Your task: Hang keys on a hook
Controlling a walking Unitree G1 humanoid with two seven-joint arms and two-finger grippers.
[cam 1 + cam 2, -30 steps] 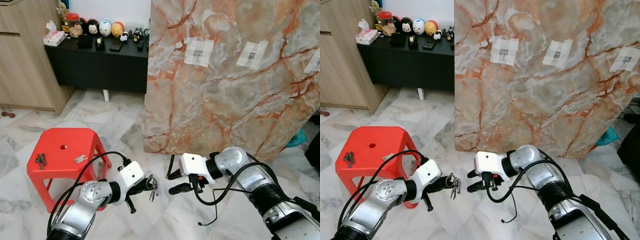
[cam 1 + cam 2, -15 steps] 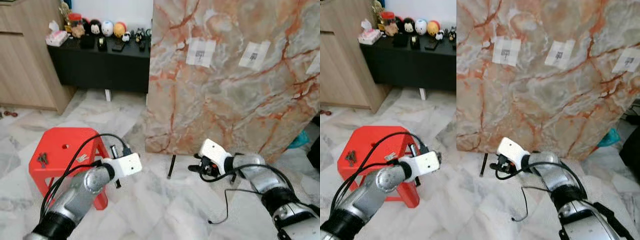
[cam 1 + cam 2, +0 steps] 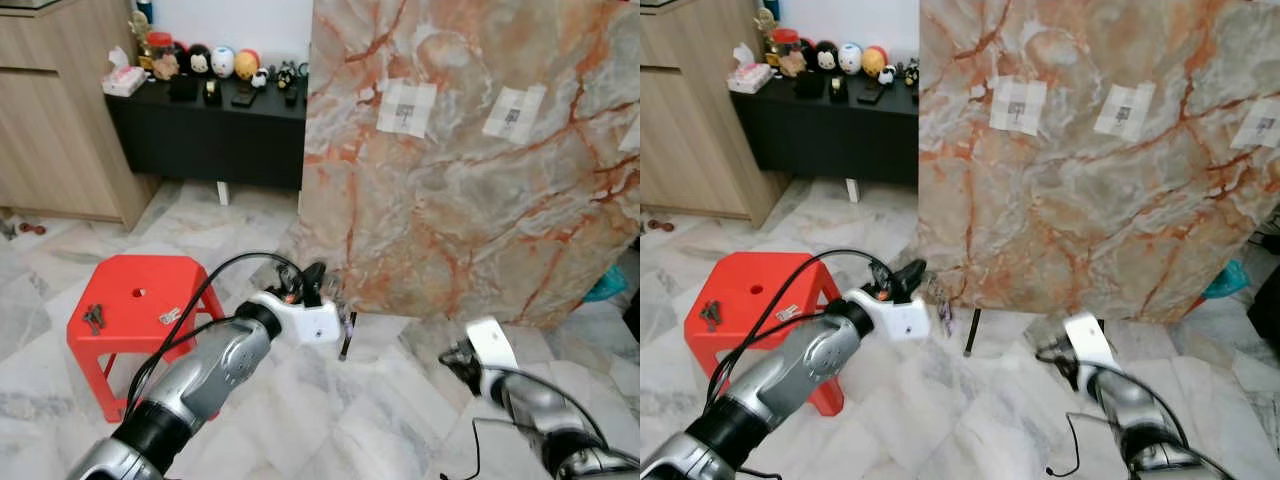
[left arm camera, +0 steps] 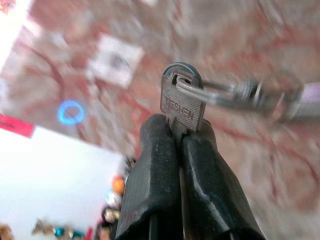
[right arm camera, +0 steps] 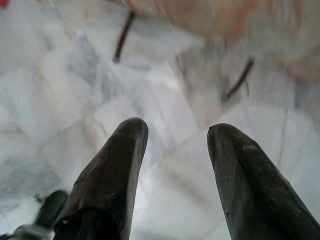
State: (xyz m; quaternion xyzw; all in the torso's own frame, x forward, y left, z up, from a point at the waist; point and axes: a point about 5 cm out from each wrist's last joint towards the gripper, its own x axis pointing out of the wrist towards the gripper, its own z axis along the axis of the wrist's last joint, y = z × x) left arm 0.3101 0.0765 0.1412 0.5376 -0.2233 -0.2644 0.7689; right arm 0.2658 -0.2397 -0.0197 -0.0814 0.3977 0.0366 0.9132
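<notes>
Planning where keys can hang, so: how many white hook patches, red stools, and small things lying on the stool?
White paper hook patches on marble board: 3
Red plastic stool: 1
Small metal items lying on stool: 2
Total: 6

red stool (image 3: 125, 305) on marble floor (image 3: 380, 400), spare keys (image 3: 93, 318) and a small tag (image 3: 168, 316) on top

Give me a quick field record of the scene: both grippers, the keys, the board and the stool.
left gripper: shut on the silver key bunch, raised toward the board
right gripper: open, low over the white marble floor
board: orange-veined marble-pattern panel, upright, white paper patches stuck on it
hooks: too small to make out
red plastic stool: carries a second dark key bunch and a small tag
</notes>
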